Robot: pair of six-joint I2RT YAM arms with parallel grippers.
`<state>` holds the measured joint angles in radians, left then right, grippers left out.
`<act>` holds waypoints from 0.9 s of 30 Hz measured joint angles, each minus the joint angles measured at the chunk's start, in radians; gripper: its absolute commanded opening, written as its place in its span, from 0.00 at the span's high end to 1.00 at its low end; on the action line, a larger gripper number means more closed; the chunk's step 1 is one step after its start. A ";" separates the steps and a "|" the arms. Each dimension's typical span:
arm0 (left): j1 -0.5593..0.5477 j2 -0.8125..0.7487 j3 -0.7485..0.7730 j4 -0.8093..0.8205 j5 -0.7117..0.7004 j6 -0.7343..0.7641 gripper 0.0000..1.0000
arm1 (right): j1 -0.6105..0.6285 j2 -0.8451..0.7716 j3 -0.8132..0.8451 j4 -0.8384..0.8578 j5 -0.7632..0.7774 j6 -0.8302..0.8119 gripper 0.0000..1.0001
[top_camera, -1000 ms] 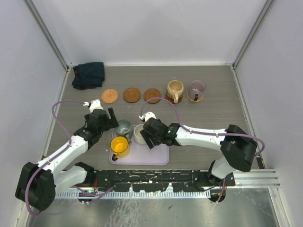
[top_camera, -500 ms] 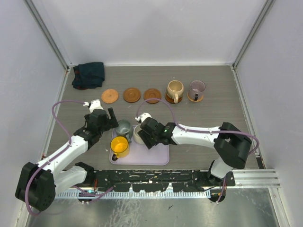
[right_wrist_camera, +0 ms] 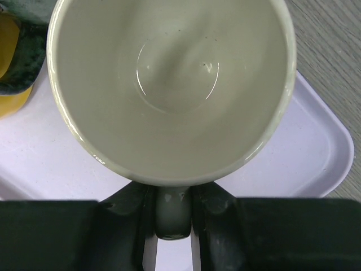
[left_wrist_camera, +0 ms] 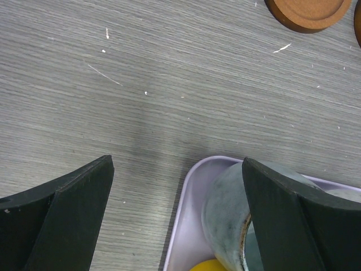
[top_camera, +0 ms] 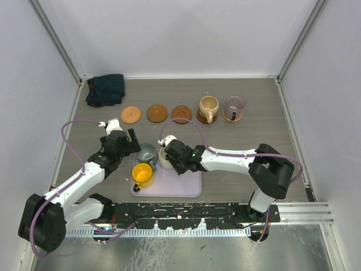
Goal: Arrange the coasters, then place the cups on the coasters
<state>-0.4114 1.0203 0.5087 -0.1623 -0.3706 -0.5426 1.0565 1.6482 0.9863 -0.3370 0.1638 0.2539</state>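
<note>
Since earlier frame, right gripper (right_wrist_camera: 174, 210) slid left, now pinching handle (right_wrist_camera: 172, 221) of white cup (right_wrist_camera: 169, 84) at tray (top_camera: 183, 185) far edge. Beside grey cup (top_camera: 147, 152), left gripper (left_wrist_camera: 177, 189) wide open. We fear: thin handle hold, cup swings on lift, knocks grey cup or left gripper.

From above and behind the arms, the top camera takes in the whole table (top_camera: 254, 113). The left wrist camera looks closely down at the lavender tray (left_wrist_camera: 186, 237) and its far-left corner. The right wrist camera stares straight into the white cup (right_wrist_camera: 169, 84) on that tray.
</note>
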 measured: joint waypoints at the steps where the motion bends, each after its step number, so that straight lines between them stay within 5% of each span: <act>1: 0.000 0.000 0.000 0.000 0.000 0.000 0.02 | 0.000 0.000 0.000 0.000 0.001 0.002 0.99; 16: 0.000 -0.001 0.000 0.000 0.000 0.000 0.02 | 0.005 -0.151 0.033 -0.143 0.266 0.087 0.99; 27: -0.001 -0.014 0.000 -0.001 0.012 0.000 0.02 | -0.061 -0.060 0.228 -0.081 0.433 0.095 0.99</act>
<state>-0.4126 1.0065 0.5083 -0.1635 -0.3584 -0.5426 0.9951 1.5883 1.2144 -0.4183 0.5964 0.3489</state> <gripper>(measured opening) 0.979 0.276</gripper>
